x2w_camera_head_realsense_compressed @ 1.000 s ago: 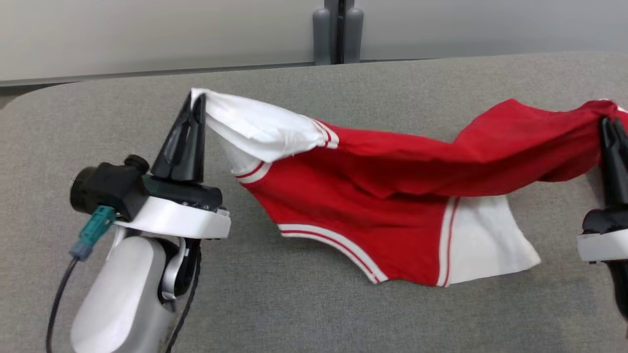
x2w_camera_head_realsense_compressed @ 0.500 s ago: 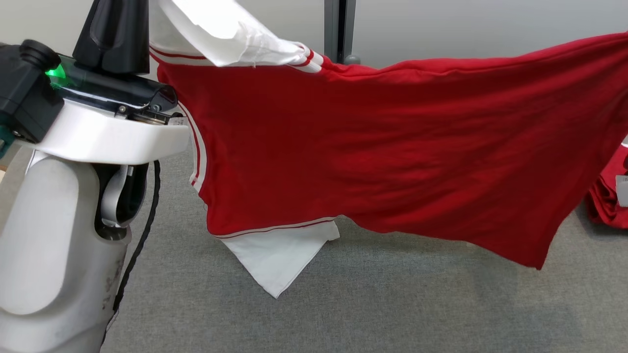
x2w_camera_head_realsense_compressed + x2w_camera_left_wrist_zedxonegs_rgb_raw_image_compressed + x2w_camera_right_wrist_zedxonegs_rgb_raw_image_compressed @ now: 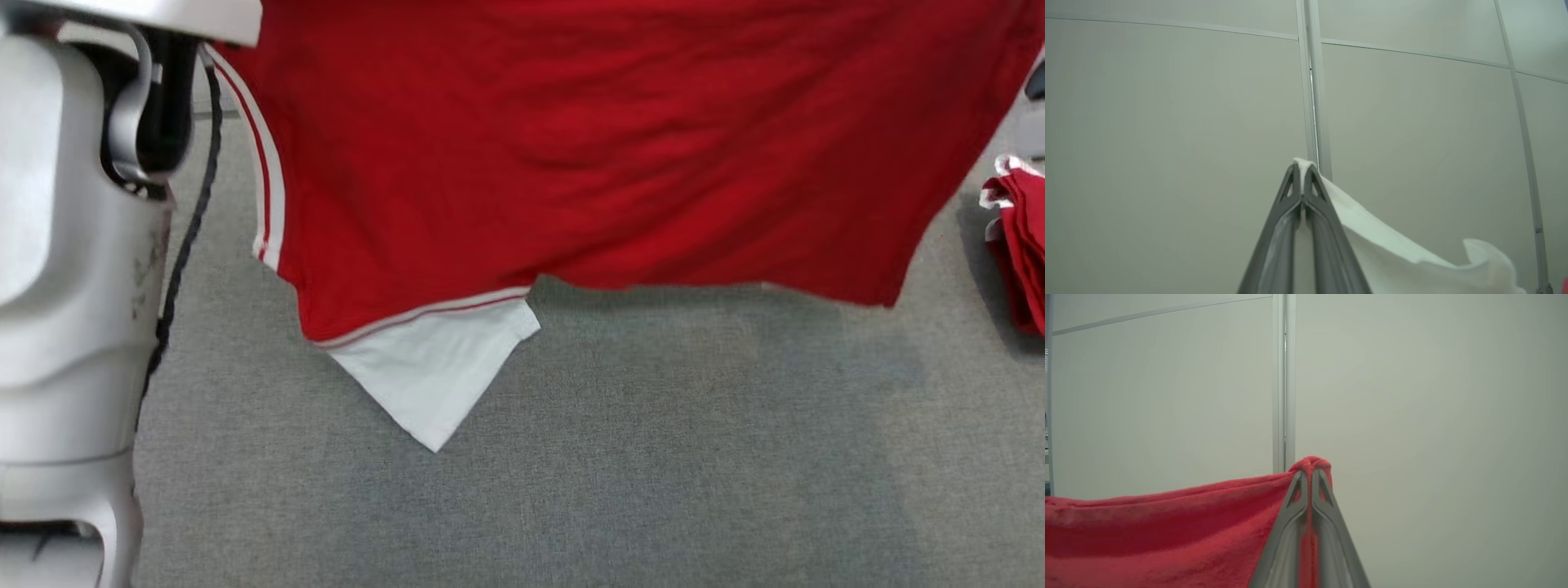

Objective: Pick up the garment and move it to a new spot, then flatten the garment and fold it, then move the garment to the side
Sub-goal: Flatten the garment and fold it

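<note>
The garment (image 3: 588,139) is a red shirt with white sleeves and red-and-white trim, hanging spread out above the grey table (image 3: 620,457). One white sleeve (image 3: 433,371) dangles lowest, near the table. My left gripper (image 3: 1302,169) is shut on a white sleeve edge (image 3: 1392,249), fingers pointing up at a pale wall. My right gripper (image 3: 1310,473) is shut on a red edge of the garment (image 3: 1167,531), which stretches off to its left. The pale left forearm (image 3: 65,269) stands at the left of the head view.
A second pile of red cloth (image 3: 1020,245) lies at the table's right edge. A black cable (image 3: 184,245) runs down beside the left forearm. Pale wall panels with a vertical seam (image 3: 1312,94) face both wrist cameras.
Both grippers have lifted the garment off the table, from a stretched, sagging drape to a hanging sheet. The left gripper has risen, so it now sits above the head view's top edge.
</note>
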You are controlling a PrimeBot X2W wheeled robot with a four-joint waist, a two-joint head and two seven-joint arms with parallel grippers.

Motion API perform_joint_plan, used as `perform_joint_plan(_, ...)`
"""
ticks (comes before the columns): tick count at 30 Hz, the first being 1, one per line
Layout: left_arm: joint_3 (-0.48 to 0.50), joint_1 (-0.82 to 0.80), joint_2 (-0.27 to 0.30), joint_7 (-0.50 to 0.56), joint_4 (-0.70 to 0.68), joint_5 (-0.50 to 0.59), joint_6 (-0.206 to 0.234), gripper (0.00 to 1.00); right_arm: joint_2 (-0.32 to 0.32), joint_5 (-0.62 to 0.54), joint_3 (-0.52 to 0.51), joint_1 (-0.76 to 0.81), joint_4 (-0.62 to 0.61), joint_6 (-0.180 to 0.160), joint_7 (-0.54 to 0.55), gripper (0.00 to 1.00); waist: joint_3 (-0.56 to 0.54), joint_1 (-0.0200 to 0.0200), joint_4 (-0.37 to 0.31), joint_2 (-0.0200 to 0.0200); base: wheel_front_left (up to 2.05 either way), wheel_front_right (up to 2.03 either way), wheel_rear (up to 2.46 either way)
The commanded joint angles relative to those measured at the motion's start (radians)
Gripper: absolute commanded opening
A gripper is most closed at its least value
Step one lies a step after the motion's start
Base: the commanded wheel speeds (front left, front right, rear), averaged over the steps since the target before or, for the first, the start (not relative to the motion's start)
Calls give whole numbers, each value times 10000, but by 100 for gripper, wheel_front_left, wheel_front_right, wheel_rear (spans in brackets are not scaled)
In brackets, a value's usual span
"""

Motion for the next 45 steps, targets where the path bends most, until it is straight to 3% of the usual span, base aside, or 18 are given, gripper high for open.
perform_joint_plan(1, 110, -583, 34, -181, 470, 12, -66, 0, 87, 90, 225, -594, 430, -1, -237, 0, 346, 0, -117, 0, 0, 0, 0)
perform_joint_plan(12, 294, -3498, -263, -962, 4318, 351, -437, 0, 1079, 516, 2141, -4450, 5040, -1, -2184, 0, 904, 0, -359, 0, 0, 0, 0)
perform_joint_plan(19, 314, -3143, -827, -980, 6379, 93, -575, 0, 1436, 920, 3411, -5019, 7021, -1, -2378, 0, 1545, 0, -144, 0, 0, 0, 0)
perform_joint_plan(26, 521, -2040, -1294, -985, 8254, -454, -748, 0, 1816, 1650, 4753, -4468, 8552, -2, -2419, 0, 2391, 0, -58, 0, 0, 0, 0)
perform_joint_plan(31, 721, -1127, -1388, -985, 8373, -551, -825, 0, 1742, 2048, 5142, -3823, 8597, -1, -2431, 0, 2743, 0, -78, 0, 0, 0, 0)
perform_joint_plan(45, 1296, 2908, -1510, -986, 6309, -186, -951, 0, 1159, 2057, 3776, 790, 6040, -1, -2429, 0, 1732, 0, 189, 0, 0, 0, 0)
